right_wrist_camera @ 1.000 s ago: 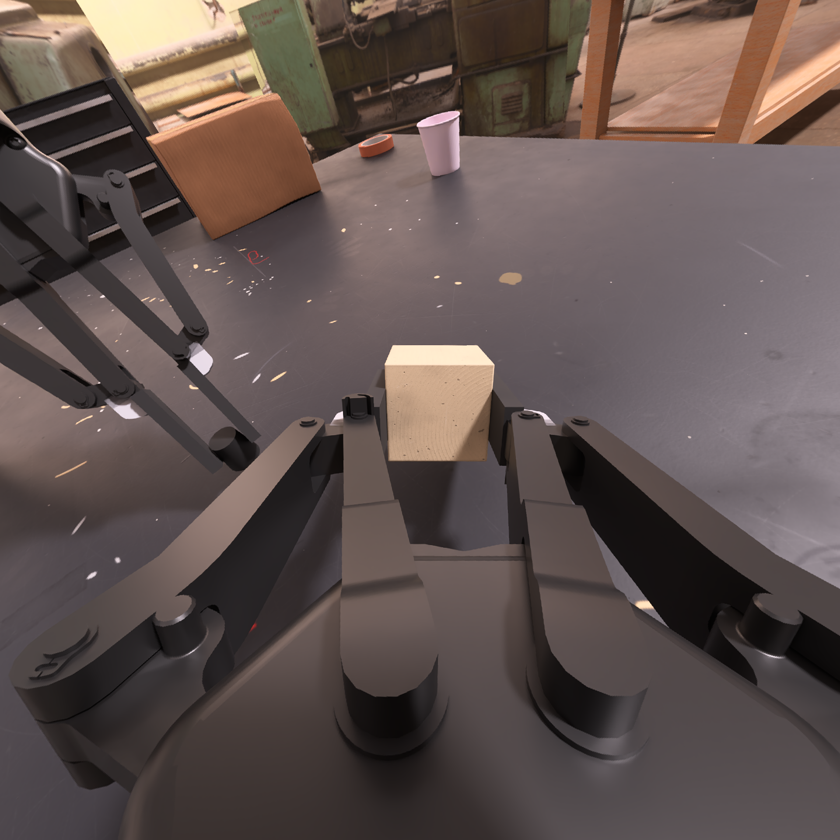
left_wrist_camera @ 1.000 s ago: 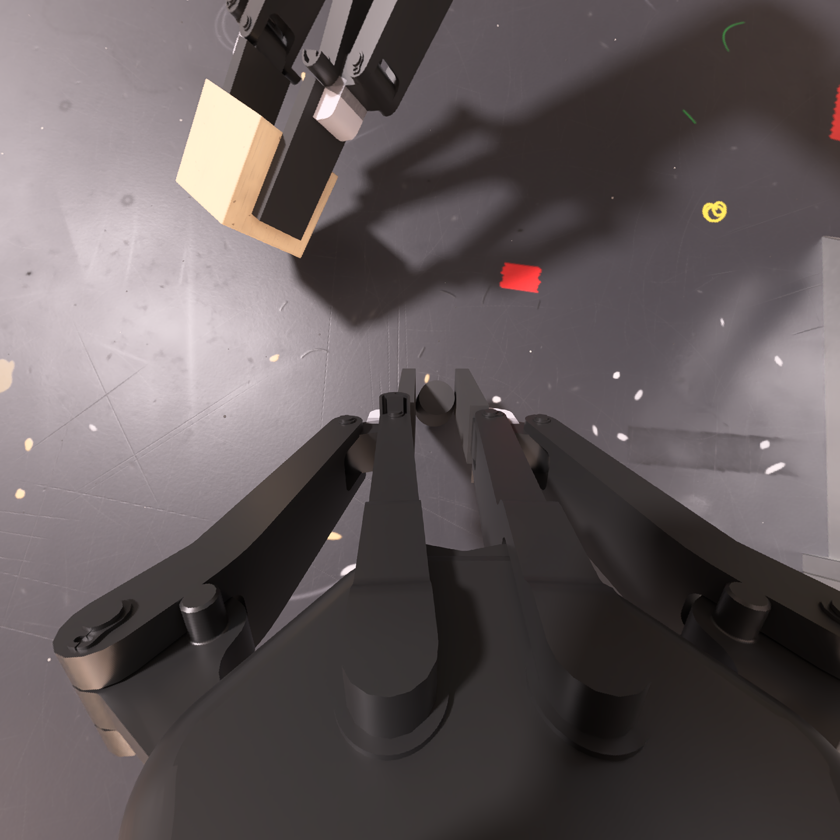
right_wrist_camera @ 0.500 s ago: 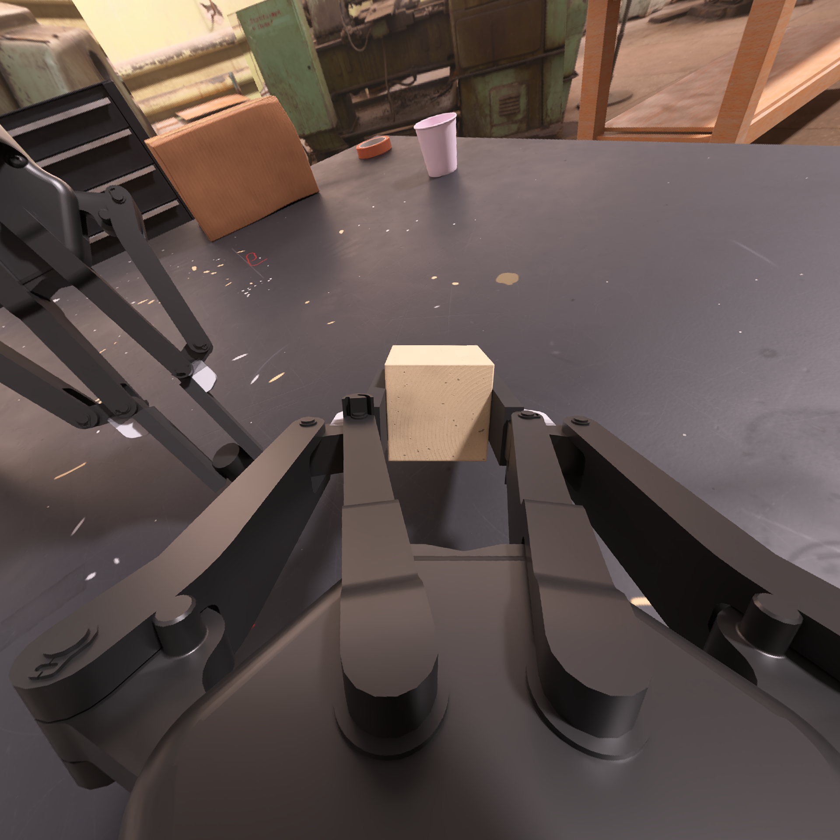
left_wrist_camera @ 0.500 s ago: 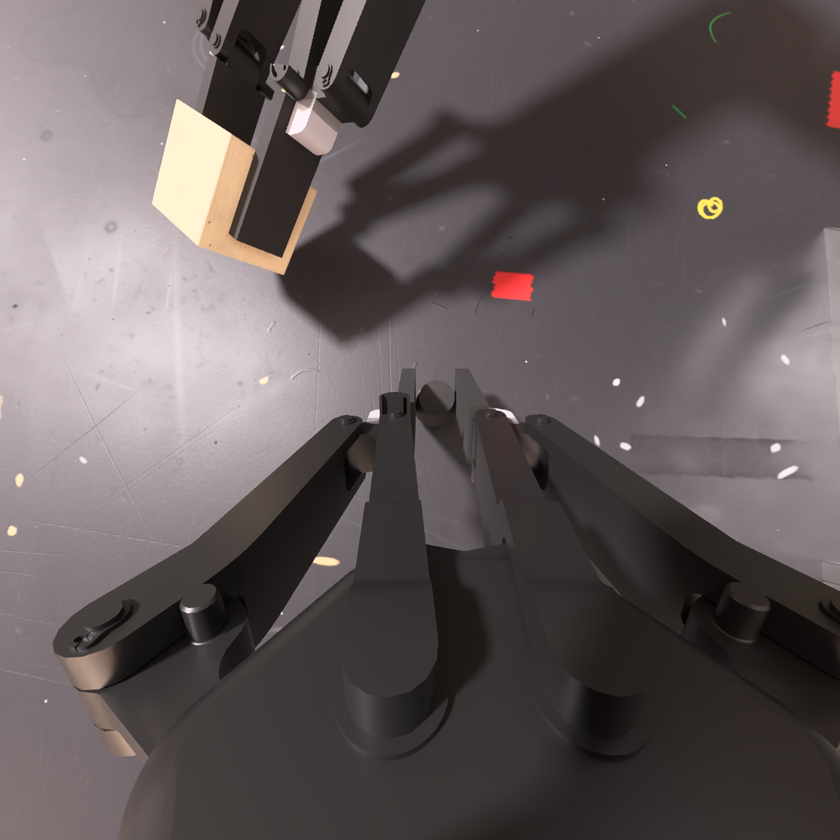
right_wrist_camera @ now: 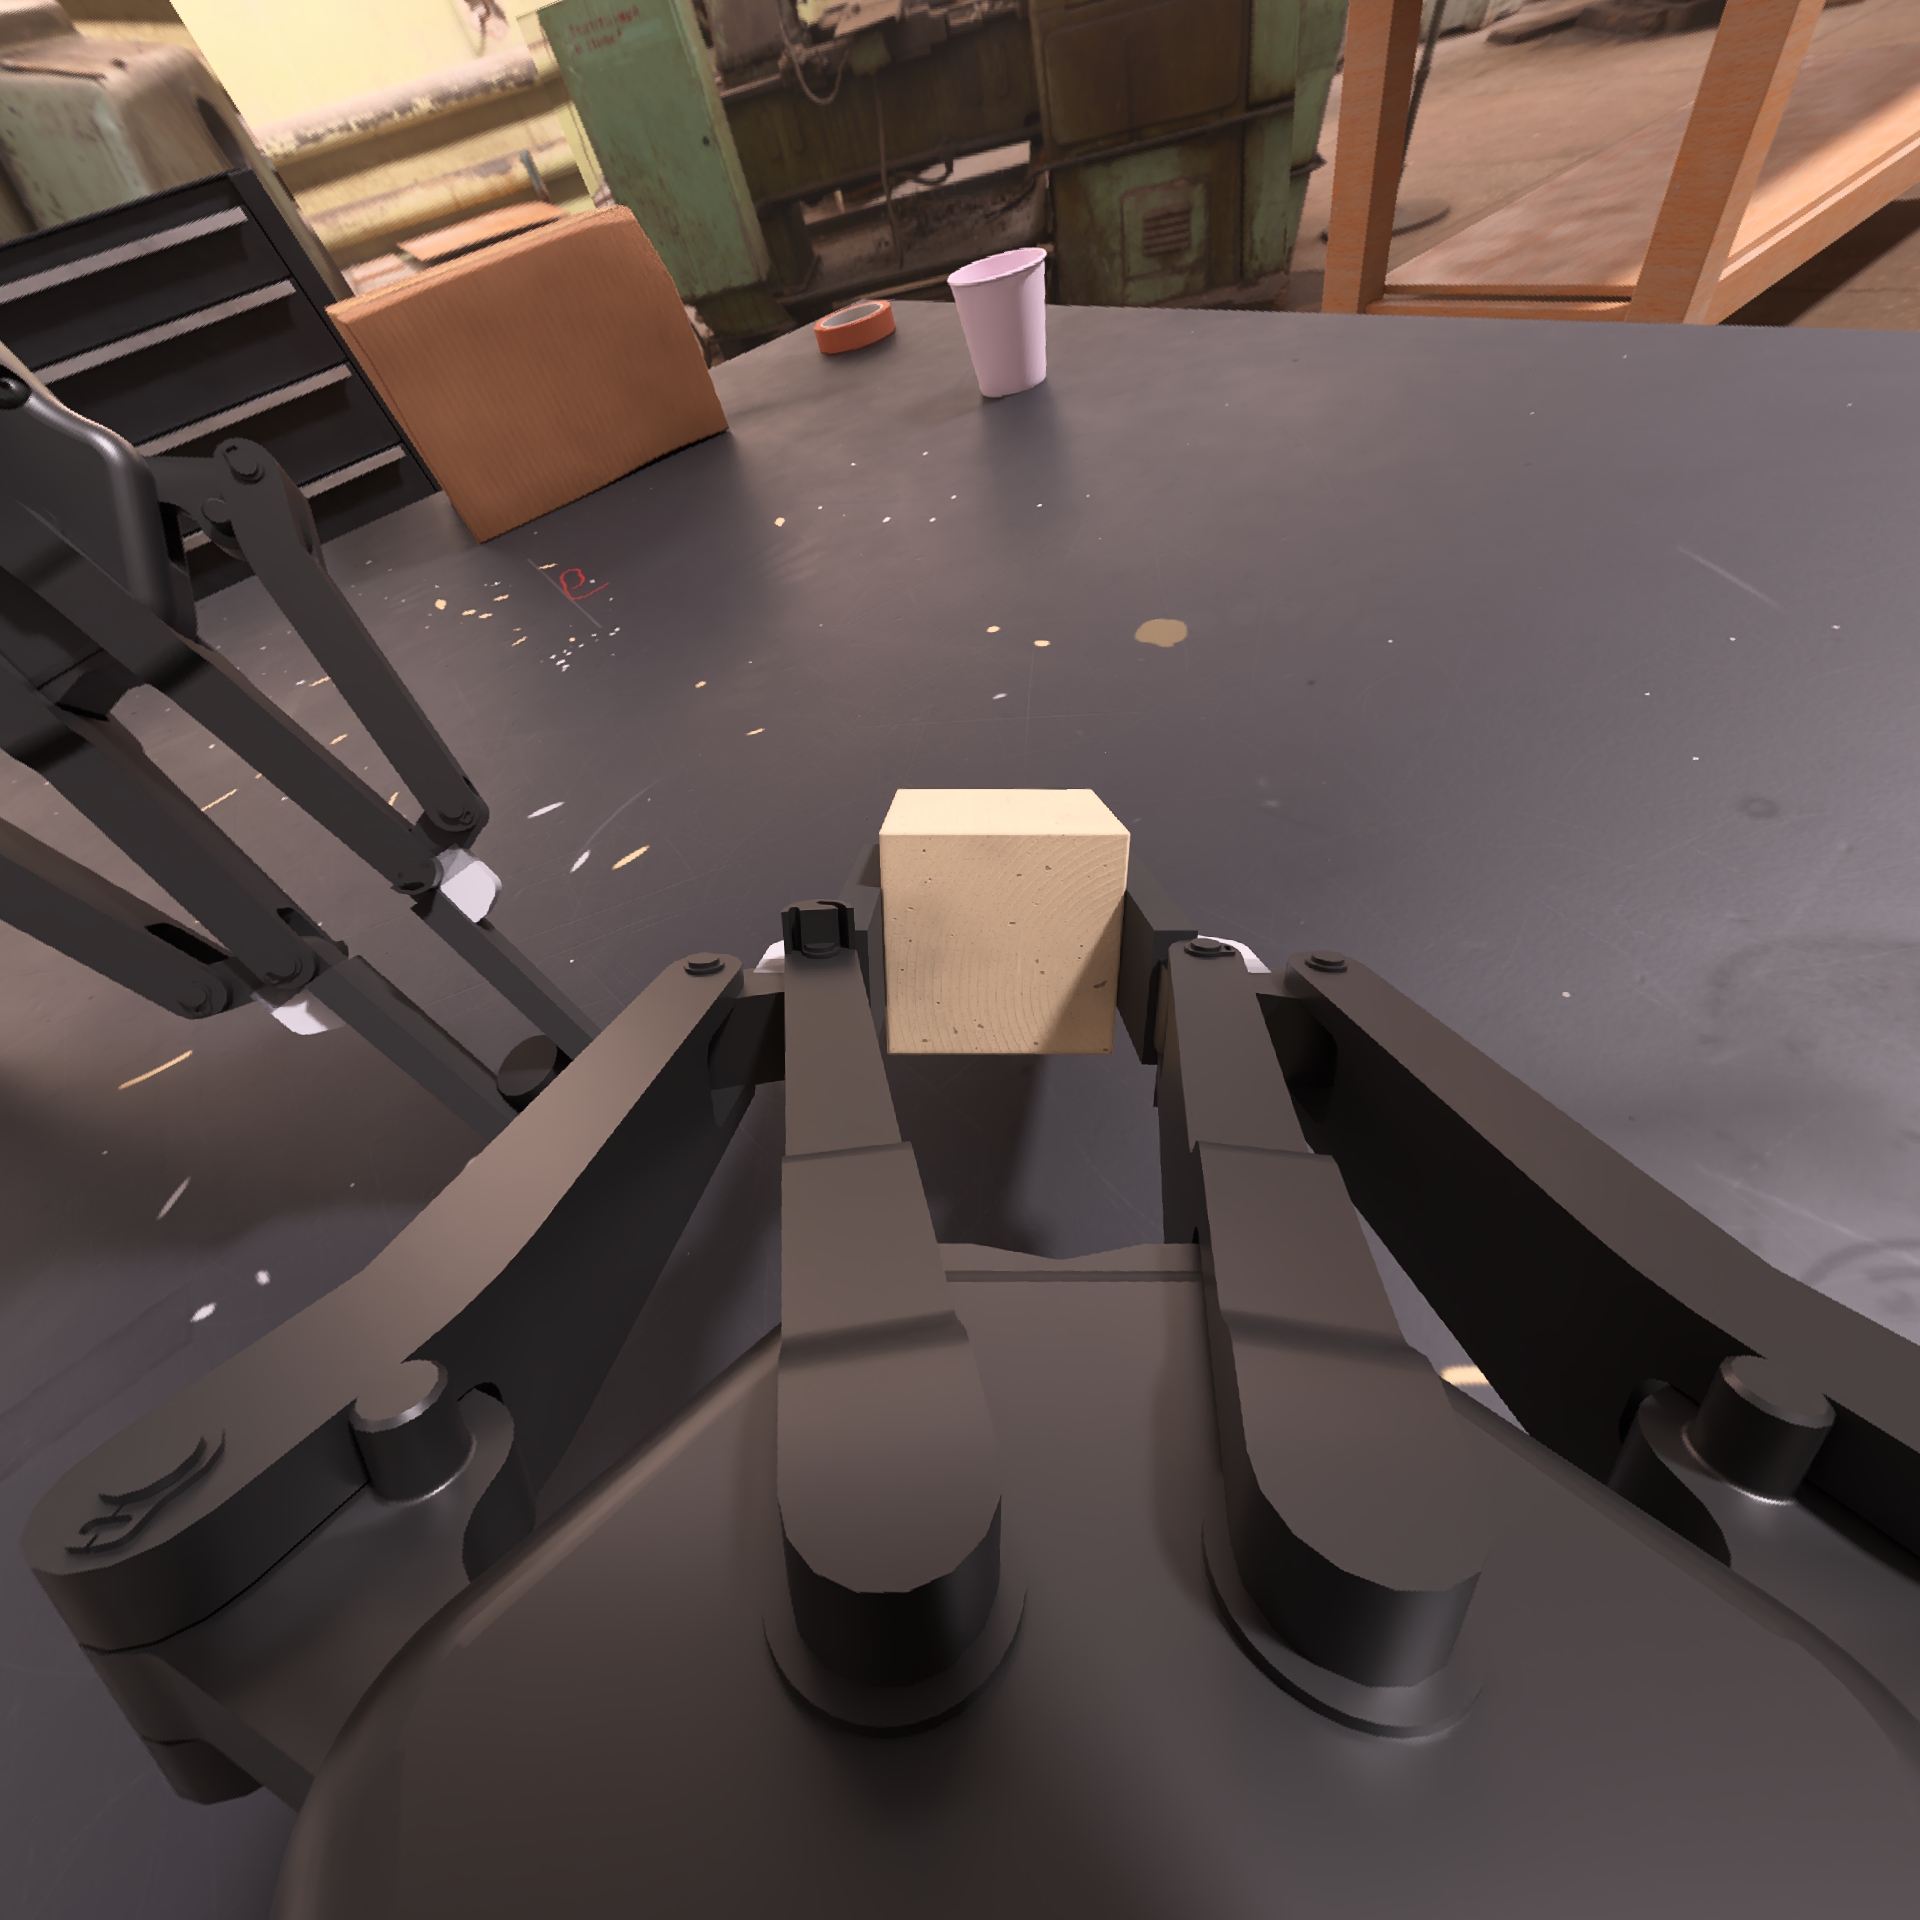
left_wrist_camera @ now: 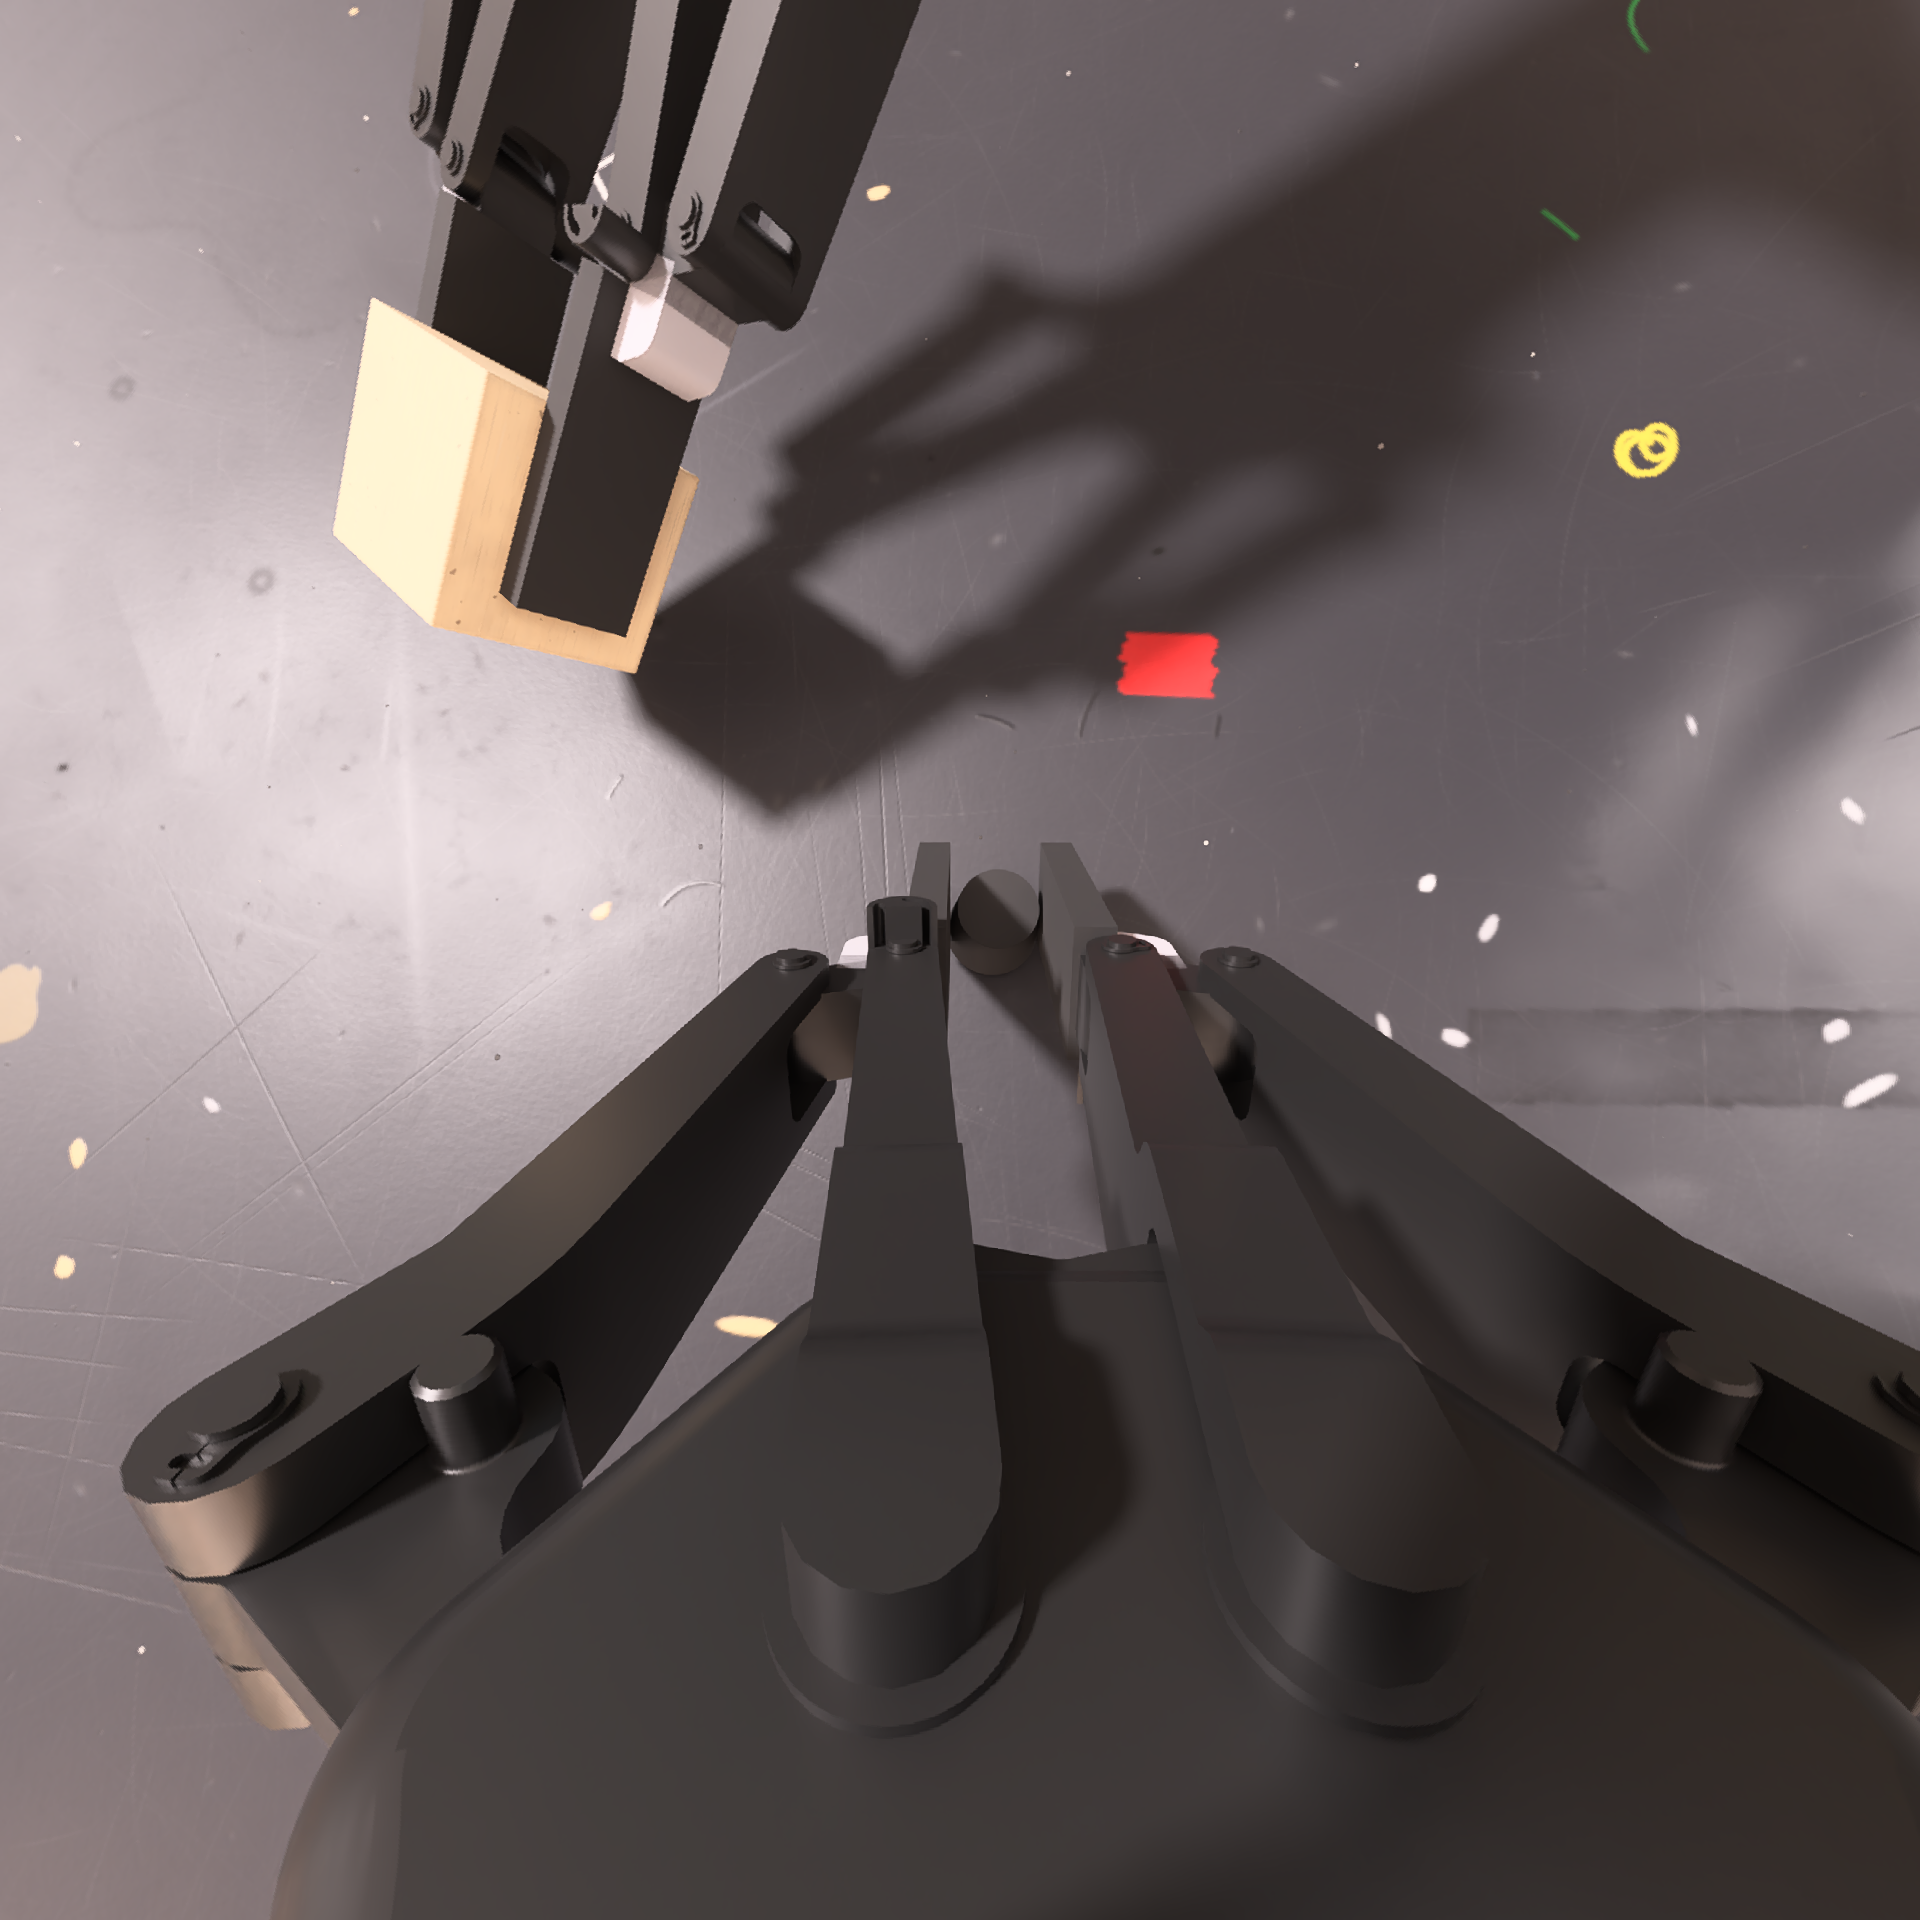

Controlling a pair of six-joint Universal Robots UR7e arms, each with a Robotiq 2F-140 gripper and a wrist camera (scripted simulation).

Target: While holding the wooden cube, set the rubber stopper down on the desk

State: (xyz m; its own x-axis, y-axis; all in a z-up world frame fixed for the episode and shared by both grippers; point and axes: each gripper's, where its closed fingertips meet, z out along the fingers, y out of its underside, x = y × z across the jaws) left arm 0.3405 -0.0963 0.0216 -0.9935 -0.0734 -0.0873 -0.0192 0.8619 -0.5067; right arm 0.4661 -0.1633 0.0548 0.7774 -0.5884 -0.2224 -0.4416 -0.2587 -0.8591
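The left gripper (left_wrist_camera: pixel 995 906) has its fingers clamped on the dark stopper (left_wrist_camera: pixel 997 918), held above the grey surface (left_wrist_camera: pixel 312 883). The right gripper (right_wrist_camera: pixel 1003 925) has its fingers clamped on the wooden cube (right_wrist_camera: pixel 1000 925), off the surface, near the left one.

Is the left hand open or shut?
Shut on the rubber stopper: the left hand has both fingers pressed against its sides.

Workshop: old green machinery (right_wrist_camera: pixel 665 135), black tool drawers (right_wrist_camera: pixel 187 332), scuffed, paint-flecked desk (right_wrist_camera: pixel 1455 623).

Sharp frames, hard shadows, wide-angle edge warp
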